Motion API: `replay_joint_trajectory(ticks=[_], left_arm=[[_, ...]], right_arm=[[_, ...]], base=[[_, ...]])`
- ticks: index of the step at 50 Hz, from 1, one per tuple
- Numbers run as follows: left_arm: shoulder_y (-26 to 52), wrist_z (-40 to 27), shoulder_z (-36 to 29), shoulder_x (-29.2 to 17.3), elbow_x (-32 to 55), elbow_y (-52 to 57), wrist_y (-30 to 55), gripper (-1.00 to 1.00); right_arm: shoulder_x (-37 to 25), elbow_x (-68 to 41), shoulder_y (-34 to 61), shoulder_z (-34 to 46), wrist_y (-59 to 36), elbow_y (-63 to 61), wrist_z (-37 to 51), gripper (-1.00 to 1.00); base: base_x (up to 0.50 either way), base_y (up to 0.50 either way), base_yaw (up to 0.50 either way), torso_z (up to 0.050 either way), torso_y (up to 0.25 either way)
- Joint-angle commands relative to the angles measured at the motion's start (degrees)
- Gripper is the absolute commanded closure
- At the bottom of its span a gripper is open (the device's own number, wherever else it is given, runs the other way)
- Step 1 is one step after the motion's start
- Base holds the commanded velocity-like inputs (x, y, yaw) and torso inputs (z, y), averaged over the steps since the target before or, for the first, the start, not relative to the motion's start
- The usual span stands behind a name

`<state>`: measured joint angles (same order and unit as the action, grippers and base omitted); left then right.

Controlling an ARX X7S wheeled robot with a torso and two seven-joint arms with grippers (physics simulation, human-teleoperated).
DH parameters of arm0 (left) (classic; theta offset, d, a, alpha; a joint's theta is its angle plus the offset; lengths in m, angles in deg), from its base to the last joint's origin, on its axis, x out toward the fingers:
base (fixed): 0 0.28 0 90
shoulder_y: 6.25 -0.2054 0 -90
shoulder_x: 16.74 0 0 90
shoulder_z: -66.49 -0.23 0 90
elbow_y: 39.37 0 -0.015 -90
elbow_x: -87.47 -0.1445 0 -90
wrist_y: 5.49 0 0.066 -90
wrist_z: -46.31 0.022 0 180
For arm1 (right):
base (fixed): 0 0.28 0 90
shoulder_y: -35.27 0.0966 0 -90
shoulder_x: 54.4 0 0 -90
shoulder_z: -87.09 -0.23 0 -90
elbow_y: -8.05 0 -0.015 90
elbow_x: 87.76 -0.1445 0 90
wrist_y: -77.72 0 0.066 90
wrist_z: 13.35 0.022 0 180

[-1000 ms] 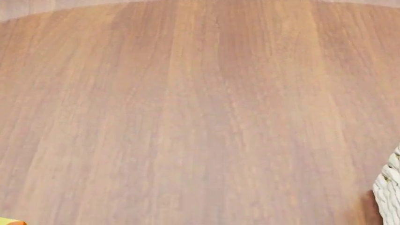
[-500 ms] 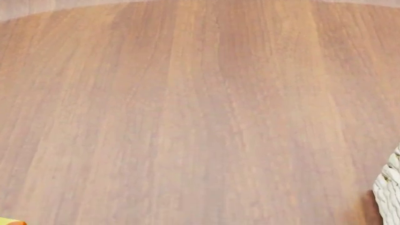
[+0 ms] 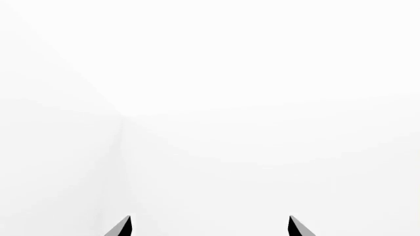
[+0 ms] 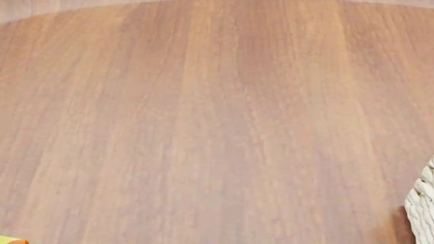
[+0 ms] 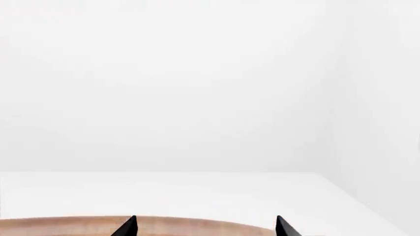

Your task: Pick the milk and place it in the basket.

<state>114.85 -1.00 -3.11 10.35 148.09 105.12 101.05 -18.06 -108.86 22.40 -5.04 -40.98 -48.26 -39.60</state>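
Note:
The milk is out of view in every frame. Only a corner of the cream-white woven basket [image 4: 423, 213] shows at the head view's lower right edge. Neither gripper shows in the head view. In the left wrist view my left gripper [image 3: 208, 227] shows two dark fingertips [image 3: 122, 227] set wide apart, empty, facing blank white walls. In the right wrist view my right gripper [image 5: 206, 227] also has its fingertips [image 5: 129, 228] wide apart and empty, with the far edge of the wooden table [image 5: 196, 226] between them.
The brown wooden table [image 4: 217, 127] fills the head view. A small orange-yellow corner of some object [image 4: 9, 240] pokes in at the lower left edge. Beyond the table in the right wrist view are a white floor and walls.

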Motion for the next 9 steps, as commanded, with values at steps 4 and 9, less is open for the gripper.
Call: replay_joint_trajectory(ticks=[4,9], left_arm=[[-0.64,1.25,1.42,1.11,-0.93,-0.04,-0.46,-1.0],[-0.61,1.25,1.28,1.14,-0.89,-0.02,-0.56,-1.0]], right_arm=[[5.0,0.68,3.61,-4.54,14.92,1.1,0.04,-1.0],[6.97,1.93,4.22,-5.46,25.3,1.9,0.25,-1.0]], base=[[0.0,0.0,0.0,0.0,0.0],[0.0,0.0,0.0,0.0,0.0]])
